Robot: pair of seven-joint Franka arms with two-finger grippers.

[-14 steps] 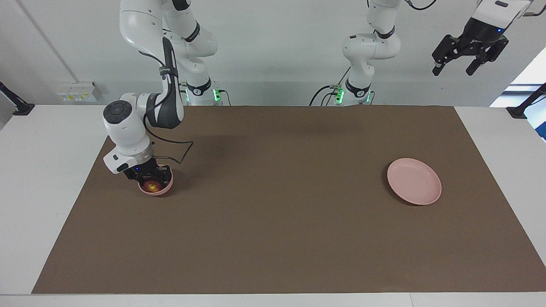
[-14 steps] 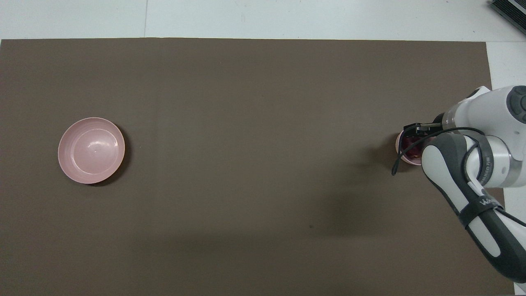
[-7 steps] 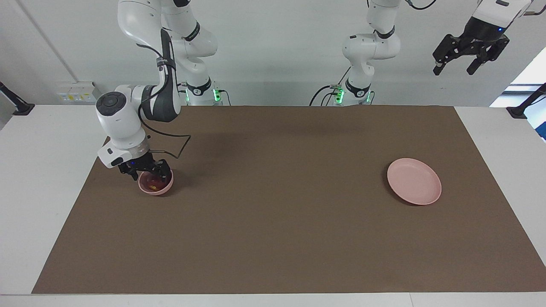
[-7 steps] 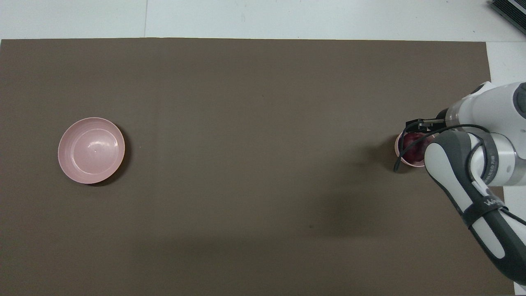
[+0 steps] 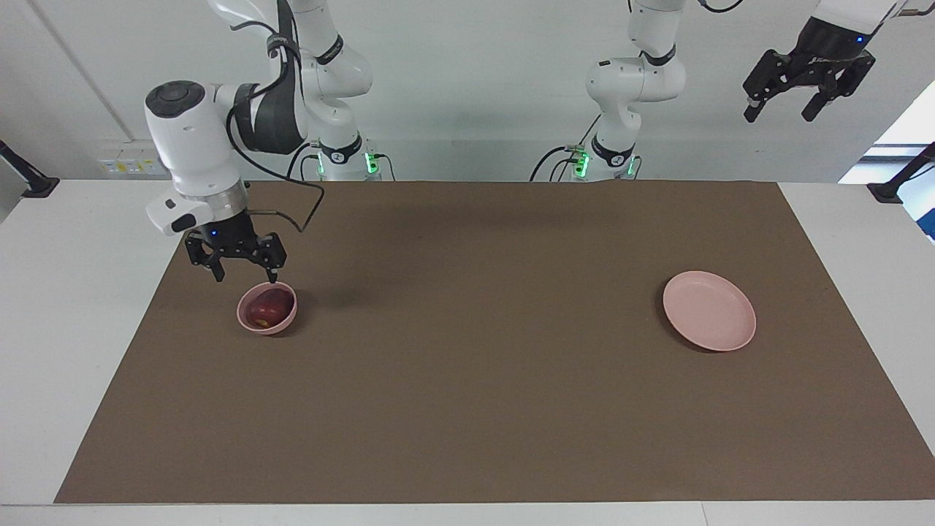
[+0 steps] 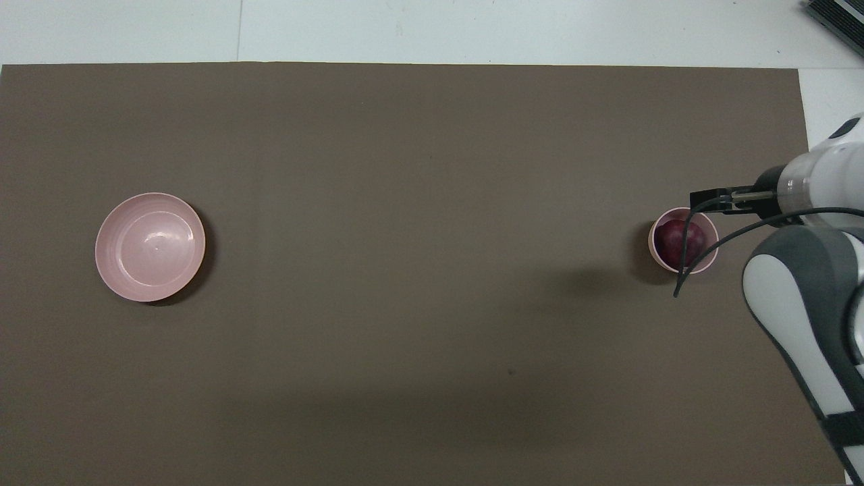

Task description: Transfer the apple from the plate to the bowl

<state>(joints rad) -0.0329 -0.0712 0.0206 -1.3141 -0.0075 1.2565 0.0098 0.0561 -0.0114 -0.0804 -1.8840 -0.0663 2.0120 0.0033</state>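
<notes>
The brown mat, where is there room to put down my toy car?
The brown mat lies bare all the way between the bowl, which holds the apple, and the plate. It is busiest at the bowl: the right gripper hangs open just above it. The left gripper waits open, high off the mat near the plate's end.

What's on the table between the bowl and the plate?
Nothing: only bare brown mat between the bowl, which holds the apple, and the plate, clearest in the overhead view.
</notes>
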